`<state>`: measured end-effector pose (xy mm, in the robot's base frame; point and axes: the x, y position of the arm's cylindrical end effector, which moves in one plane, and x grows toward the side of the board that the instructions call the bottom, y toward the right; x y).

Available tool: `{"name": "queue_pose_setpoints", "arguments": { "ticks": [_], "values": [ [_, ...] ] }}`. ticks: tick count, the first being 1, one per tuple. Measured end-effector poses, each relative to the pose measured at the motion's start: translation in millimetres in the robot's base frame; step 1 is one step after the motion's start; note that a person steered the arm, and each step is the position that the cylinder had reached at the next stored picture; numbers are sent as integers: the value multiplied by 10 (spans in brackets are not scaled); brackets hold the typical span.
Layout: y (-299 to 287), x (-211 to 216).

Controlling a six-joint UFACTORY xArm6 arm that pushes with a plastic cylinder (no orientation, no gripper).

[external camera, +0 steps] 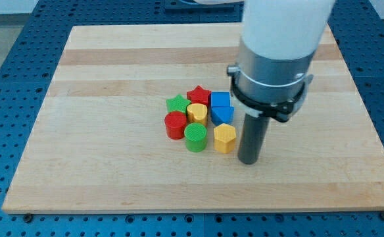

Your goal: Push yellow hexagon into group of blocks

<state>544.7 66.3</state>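
Yellow hexagon (225,138) sits just left of my tip (248,161), not yet touching the group; no jaws here.

A pale wooden bench (113,79) is lying flat and filling most of the view, its grain bands running from the view's left to its right. It is resting on a blue perforated base (8,52), which is showing along every edge.
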Motion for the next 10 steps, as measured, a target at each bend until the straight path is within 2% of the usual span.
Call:
{"name": "queue_pose_setpoints", "arguments": {
  "ticks": [2,6,7,8,10],
  "values": [
    [-273,-59],
    [-283,-107],
    [-283,9],
    [-411,143],
    [-754,117]
  ]
}}
